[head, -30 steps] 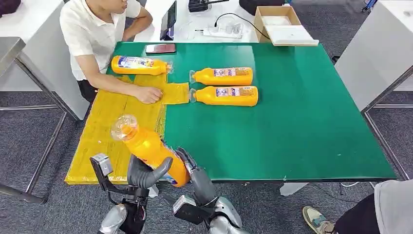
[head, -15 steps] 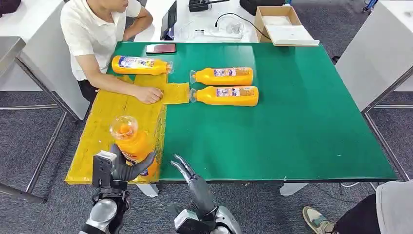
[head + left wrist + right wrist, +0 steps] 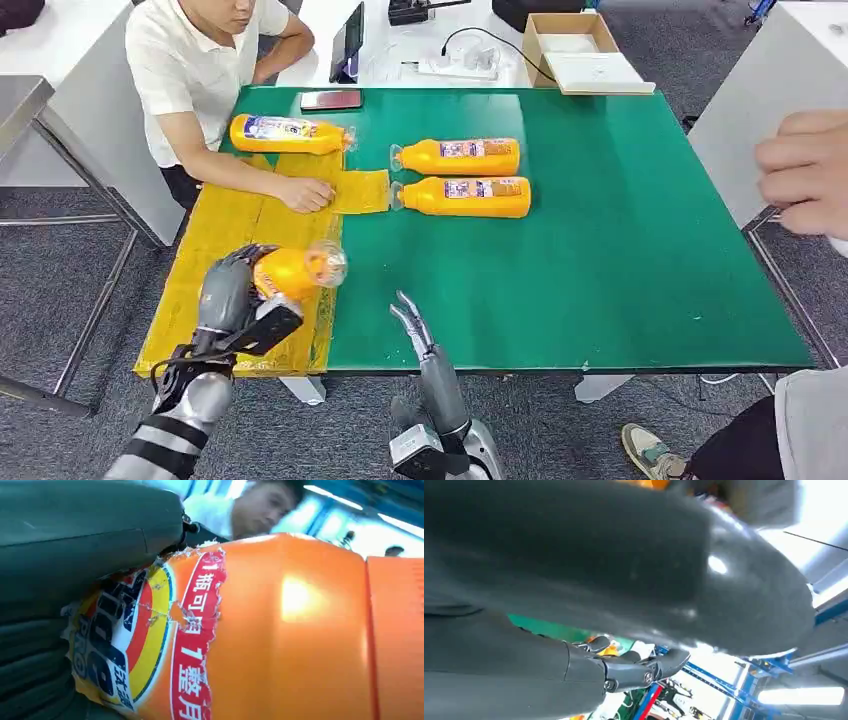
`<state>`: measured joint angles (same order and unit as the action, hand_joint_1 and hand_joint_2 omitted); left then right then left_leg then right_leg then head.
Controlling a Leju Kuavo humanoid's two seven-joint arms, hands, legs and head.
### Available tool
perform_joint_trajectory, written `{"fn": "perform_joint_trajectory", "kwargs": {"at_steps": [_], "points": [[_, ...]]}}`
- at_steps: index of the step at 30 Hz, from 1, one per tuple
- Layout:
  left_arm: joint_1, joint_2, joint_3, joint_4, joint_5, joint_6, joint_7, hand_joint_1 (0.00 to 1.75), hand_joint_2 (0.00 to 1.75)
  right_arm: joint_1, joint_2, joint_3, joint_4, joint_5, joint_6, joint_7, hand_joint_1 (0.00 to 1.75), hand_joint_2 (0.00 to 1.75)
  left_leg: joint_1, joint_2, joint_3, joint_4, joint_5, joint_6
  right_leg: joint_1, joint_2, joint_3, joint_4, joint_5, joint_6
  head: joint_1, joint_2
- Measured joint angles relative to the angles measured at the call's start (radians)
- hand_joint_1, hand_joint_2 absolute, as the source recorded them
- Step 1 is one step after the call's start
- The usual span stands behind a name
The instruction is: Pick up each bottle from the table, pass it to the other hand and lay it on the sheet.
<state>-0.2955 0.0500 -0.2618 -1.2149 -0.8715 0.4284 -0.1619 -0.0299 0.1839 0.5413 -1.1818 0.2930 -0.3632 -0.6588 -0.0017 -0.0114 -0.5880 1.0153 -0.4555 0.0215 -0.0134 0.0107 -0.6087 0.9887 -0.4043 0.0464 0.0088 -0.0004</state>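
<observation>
Head view: left robot hand grips the orange plastic bottle over the yellow sheet.
Lower it flat, cap toward 3 o'clock, before loosening (right robot hand spread, holding nothing, at the green bench edge).

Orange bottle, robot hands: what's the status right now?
Left hand grips orange bottle over yellow sheet. Right hand open. Person's hand rests on sheet.

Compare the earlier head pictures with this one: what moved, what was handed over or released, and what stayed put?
The right hand has only shifted a little, fingers spread. The left hand still grips the held bottle and has swung it from near upright to lying over the yellow sheet. A person's hand has come in at the right edge. The three bottles on the table and the seated person's arm have stayed put.
</observation>
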Motion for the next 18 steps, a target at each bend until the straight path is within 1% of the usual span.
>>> {"fn": "perform_joint_trajectory", "kwargs": {"at_steps": [5, 9, 14, 18], "points": [[-0.183, -0.019, -0.092, 0.240, -0.188, -0.107, 0.111, 1.75, 1.75, -0.016, 0.012, 0.000, -0.002, -0.020, 0.045, -0.001, 0.00, 0.00, 0.000, 0.001, 0.000, 0.000, 0.001, 0.000, 0.000, 0.000, 0.000, 0.000, 0.003, -0.002, 0.000, 0.000], [-0.278, -0.045, -0.133, 0.430, -0.205, -0.127, 0.118, 1.75, 1.75, -0.025, 0.019, 0.002, 0.004, -0.034, 0.064, -0.001, 0.00, 0.00, 0.000, 0.002, 0.000, 0.000, 0.001, 0.000, 0.000, 0.000, -0.001, 0.000, 0.003, -0.002, 0.000, 0.000], [-0.346, -0.064, -0.154, 0.572, -0.198, -0.147, 0.115, 1.75, 1.75, -0.031, 0.019, 0.009, 0.013, -0.037, 0.070, -0.001, 0.00, 0.00, 0.000, 0.002, -0.001, 0.000, 0.001, 0.000, 0.000, 0.000, -0.001, 0.000, 0.002, -0.002, -0.001, 0.000], [-0.390, -0.074, -0.161, 0.644, -0.182, -0.203, 0.125, 1.75, 1.75, -0.034, 0.020, 0.011, 0.020, -0.051, 0.092, 0.000, 0.00, 0.00, 0.000, 0.002, -0.001, 0.000, 0.001, 0.000, 0.000, 0.000, -0.001, 0.000, 0.002, -0.002, 0.000, 0.000]]}}
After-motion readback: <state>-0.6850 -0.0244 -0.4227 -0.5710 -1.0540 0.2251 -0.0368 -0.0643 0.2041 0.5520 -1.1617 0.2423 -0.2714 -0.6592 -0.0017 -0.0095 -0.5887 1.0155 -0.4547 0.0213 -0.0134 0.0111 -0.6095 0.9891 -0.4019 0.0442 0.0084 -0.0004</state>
